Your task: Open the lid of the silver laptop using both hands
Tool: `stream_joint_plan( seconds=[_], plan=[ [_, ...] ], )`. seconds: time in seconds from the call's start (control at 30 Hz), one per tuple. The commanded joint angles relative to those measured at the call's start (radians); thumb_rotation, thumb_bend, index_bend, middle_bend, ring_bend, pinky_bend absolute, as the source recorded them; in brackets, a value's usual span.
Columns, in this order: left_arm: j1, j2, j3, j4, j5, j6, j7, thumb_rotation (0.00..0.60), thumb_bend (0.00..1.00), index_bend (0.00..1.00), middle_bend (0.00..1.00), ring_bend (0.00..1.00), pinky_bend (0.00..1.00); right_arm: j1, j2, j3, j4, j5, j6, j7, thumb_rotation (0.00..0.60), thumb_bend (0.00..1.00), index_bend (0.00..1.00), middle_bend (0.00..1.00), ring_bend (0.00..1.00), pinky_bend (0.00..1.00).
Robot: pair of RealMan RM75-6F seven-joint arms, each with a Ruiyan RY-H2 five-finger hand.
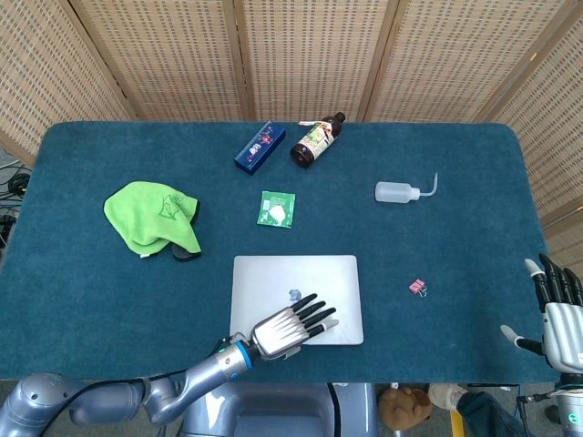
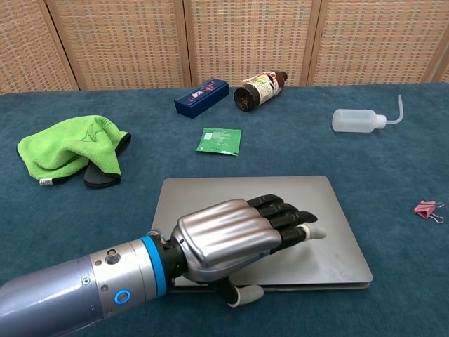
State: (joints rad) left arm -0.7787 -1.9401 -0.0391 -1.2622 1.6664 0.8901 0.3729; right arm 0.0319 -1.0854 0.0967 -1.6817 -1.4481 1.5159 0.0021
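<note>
The silver laptop (image 1: 296, 282) lies near the table's front edge, its lid (image 2: 245, 193) lifted a little at the front. My left hand (image 1: 287, 328) lies over the front part of the lid. Its fingers (image 2: 280, 214) stretch flat across the top, and its thumb (image 2: 242, 295) is hooked under the front edge, so the hand (image 2: 224, 239) pinches the lid. My right hand (image 1: 557, 314) hovers off the table's right front corner, fingers spread, holding nothing. The chest view does not show it.
A green cloth (image 1: 150, 217) lies at the left. A blue box (image 1: 260, 146) and a brown bottle (image 1: 316, 138) lie at the back. A green packet (image 1: 276, 208) sits behind the laptop. A clear squeeze bottle (image 1: 401, 190) and a pink clip (image 1: 417, 287) lie to the right.
</note>
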Motion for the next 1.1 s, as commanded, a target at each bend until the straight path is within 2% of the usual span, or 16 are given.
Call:
stream_joint_plan(
  seconds=[0.03, 0.23, 0.43, 0.6, 0.73, 0.9, 0.97, 1.1],
  plan=[
    [0.004, 0.0, -0.024, 0.007, -0.014, 0.022, 0.066, 0.6, 0.42, 0.0, 0.0, 0.0, 0.0, 0.0, -0.001, -0.001, 0.0, -0.003, 0.001, 0.0, 0.6, 0.0, 0.0, 0.0, 0.0, 0.0],
    [0.008, 0.016, -0.092, -0.046, -0.063, 0.065, 0.153, 0.6, 0.44, 0.0, 0.0, 0.0, 0.0, 0.003, -0.005, -0.01, 0.005, -0.019, -0.005, -0.006, 0.6, 0.01, 0.0, 0.0, 0.0, 0.0],
    [0.006, 0.049, -0.14, -0.105, -0.12, 0.074, 0.192, 0.6, 0.45, 0.0, 0.0, 0.0, 0.0, 0.043, -0.011, -0.054, 0.047, -0.093, -0.077, -0.014, 0.6, 0.08, 0.0, 0.0, 0.0, 0.0],
    [-0.004, 0.067, -0.168, -0.124, -0.171, 0.063, 0.212, 0.6, 0.46, 0.0, 0.0, 0.0, 0.0, 0.088, -0.042, -0.085, 0.102, -0.173, -0.129, 0.015, 0.6, 0.22, 0.02, 0.01, 0.0, 0.0],
    [-0.013, 0.068, -0.183, -0.122, -0.202, 0.054, 0.21, 0.6, 0.46, 0.0, 0.0, 0.0, 0.0, 0.133, -0.083, -0.115, 0.136, -0.223, -0.196, 0.078, 0.6, 0.32, 0.07, 0.05, 0.0, 0.02],
    [-0.02, 0.069, -0.186, -0.127, -0.222, 0.056, 0.194, 0.6, 0.46, 0.0, 0.0, 0.0, 0.0, 0.19, -0.148, -0.137, 0.213, -0.263, -0.268, 0.132, 0.6, 0.5, 0.13, 0.11, 0.0, 0.08],
    [-0.023, 0.072, -0.184, -0.125, -0.224, 0.058, 0.196, 0.6, 0.46, 0.0, 0.0, 0.0, 0.0, 0.21, -0.167, -0.143, 0.225, -0.27, -0.297, 0.162, 0.6, 0.59, 0.16, 0.14, 0.03, 0.13],
    [-0.027, 0.075, -0.186, -0.127, -0.238, 0.059, 0.195, 0.6, 0.46, 0.0, 0.0, 0.0, 0.0, 0.251, -0.2, -0.146, 0.232, -0.254, -0.364, 0.237, 0.6, 0.69, 0.22, 0.19, 0.09, 0.2]
  ],
)
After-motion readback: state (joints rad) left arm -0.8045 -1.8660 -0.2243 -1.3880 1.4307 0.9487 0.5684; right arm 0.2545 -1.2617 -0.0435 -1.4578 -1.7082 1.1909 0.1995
